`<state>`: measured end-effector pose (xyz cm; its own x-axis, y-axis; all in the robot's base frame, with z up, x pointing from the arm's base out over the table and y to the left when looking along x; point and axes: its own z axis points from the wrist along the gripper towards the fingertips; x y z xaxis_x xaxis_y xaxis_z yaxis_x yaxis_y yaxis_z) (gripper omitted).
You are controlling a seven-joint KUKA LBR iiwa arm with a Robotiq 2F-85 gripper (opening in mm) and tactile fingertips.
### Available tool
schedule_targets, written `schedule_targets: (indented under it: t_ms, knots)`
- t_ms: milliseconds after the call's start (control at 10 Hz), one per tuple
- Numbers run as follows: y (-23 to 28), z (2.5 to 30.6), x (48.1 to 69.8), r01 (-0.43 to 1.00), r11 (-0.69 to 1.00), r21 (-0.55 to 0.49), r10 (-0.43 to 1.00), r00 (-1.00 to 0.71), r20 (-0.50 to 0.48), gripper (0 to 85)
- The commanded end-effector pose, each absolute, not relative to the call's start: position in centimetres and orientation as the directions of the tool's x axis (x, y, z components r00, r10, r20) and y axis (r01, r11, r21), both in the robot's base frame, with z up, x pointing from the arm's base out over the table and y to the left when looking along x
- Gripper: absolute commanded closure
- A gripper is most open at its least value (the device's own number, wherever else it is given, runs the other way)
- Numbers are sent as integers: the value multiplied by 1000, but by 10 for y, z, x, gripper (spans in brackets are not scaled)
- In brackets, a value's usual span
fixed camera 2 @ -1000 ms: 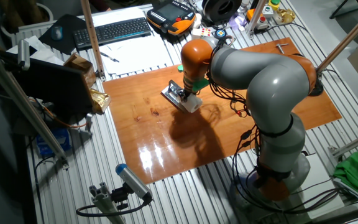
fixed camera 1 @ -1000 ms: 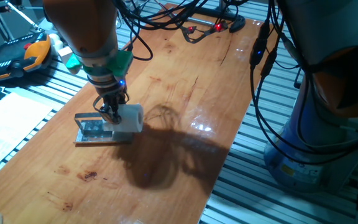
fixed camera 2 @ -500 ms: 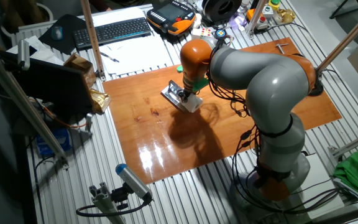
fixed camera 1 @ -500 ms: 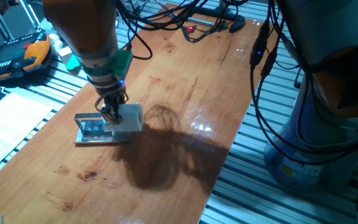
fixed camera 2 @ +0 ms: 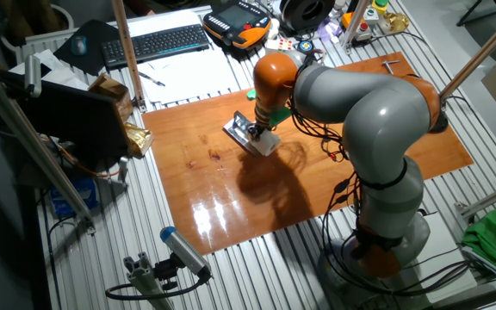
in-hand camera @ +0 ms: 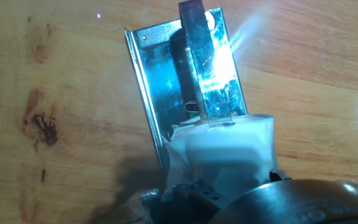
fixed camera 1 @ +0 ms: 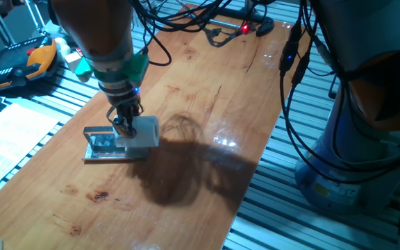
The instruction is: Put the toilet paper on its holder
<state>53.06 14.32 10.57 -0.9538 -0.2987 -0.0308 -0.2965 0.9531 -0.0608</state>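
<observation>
The toilet paper (fixed camera 1: 143, 133) is a small white roll lying on its side at the right end of the holder (fixed camera 1: 101, 146), a shiny silver plate flat on the wooden table. My gripper (fixed camera 1: 124, 126) points straight down and is shut on the roll's left end. In the hand view the holder's bar (in-hand camera: 205, 68) runs down the plate (in-hand camera: 166, 87) and its end meets the roll (in-hand camera: 222, 152) at the core. The roll hides my fingertips there. The other fixed view shows the roll (fixed camera 2: 265, 142) beside the holder (fixed camera 2: 240, 129) under the gripper (fixed camera 2: 259, 132).
The wooden table (fixed camera 1: 186, 90) has a teach pendant (fixed camera 1: 19, 62) off its left edge and cables (fixed camera 1: 214, 31) at the far end. A keyboard (fixed camera 2: 153, 43) and papers lie beyond the table. The arm's base (fixed camera 2: 386, 232) stands at the table's near side.
The roll and gripper have not moved. Nothing else has moved.
</observation>
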Motion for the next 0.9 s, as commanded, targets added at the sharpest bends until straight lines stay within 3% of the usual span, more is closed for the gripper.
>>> schedule_targets:
  t_ms: [0, 800]
  knots:
    - [144, 106, 531, -293, 954, -62, -296, -955, -34, 843]
    - [161, 99, 551, -255, 964, -79, -259, -965, -49, 843]
